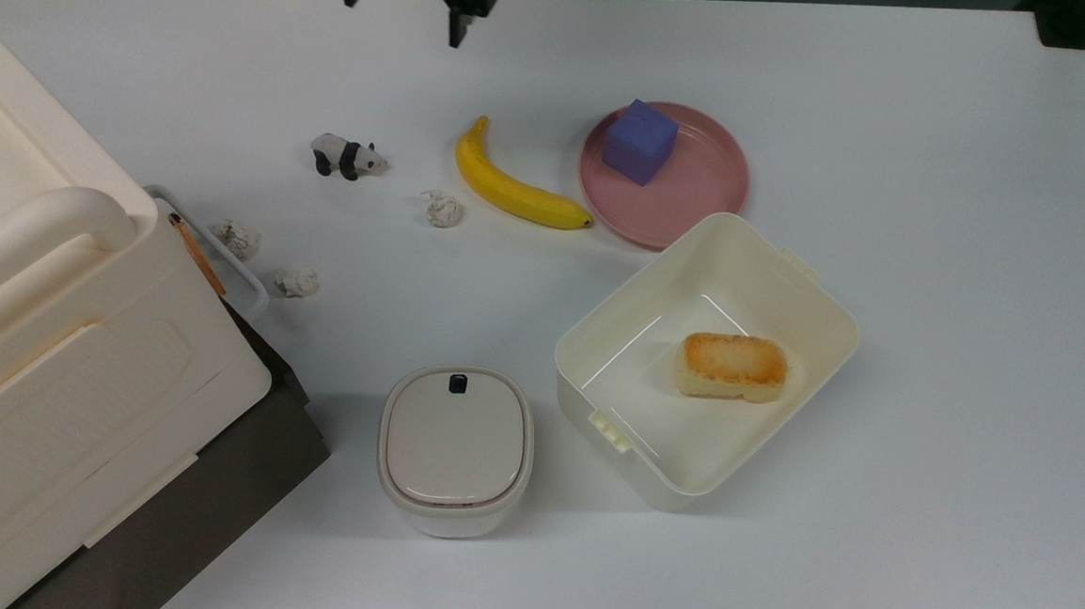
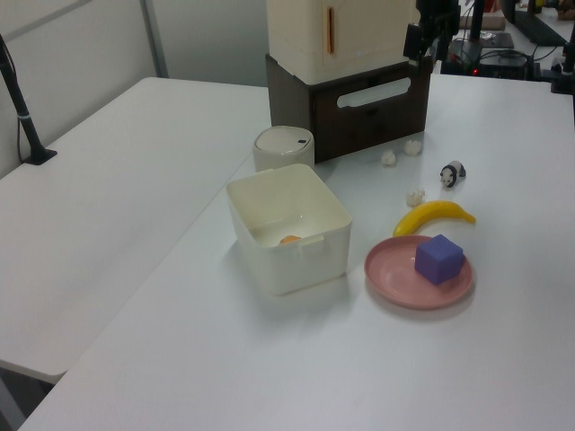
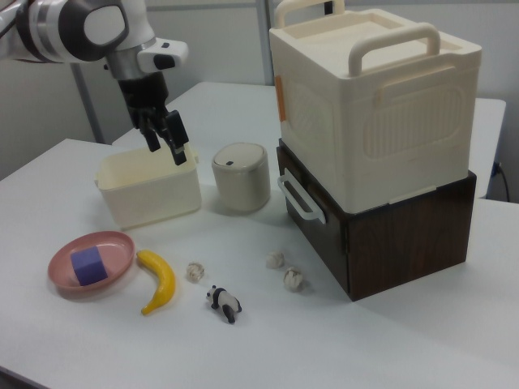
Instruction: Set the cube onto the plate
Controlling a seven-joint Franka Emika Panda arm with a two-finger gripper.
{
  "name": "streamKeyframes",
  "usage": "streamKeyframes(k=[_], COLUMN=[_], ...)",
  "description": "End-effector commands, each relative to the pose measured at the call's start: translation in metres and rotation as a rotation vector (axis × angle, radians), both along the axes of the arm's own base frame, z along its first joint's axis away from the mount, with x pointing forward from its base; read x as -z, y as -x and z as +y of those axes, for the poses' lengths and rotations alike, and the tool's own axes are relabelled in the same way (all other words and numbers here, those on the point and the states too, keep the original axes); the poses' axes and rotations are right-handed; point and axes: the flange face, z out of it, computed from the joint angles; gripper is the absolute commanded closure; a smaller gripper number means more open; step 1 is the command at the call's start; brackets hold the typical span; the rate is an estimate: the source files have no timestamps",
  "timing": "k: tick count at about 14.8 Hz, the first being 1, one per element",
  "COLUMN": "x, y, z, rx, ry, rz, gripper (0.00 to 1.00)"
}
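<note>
The small matte blue-purple cube (image 1: 640, 141) sits flat on the round pink plastic plate (image 1: 700, 196), toward the top view's left side of it. A yellow banana (image 1: 512, 185) lies just beside the plate's rim. The black two-finger gripper (image 3: 166, 140) hangs above the table, well apart from the cube, fingers spread and holding nothing.

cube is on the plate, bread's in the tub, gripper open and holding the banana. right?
Not quite. The gripper is open but holds nothing; the banana lies on the table beside the plate, as the top view shows. The cube is on the plate, the bread in the tub.
</note>
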Motion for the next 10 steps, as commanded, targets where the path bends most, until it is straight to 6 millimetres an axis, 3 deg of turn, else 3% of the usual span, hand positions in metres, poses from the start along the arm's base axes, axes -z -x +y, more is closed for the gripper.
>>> streamKeyframes(k=[1,4,10], x=[0.0032,0.002,-0.001], y=[0.0015,0.0022,0.0071], z=[0.0207,0.0272,0.0213], rx=[-0.036,-0.061,-0.193], ry=[-0.022,-0.036,-0.031], rz=[-0.012,-0.011,0.024], gripper=[0.0,0.0,0.0])
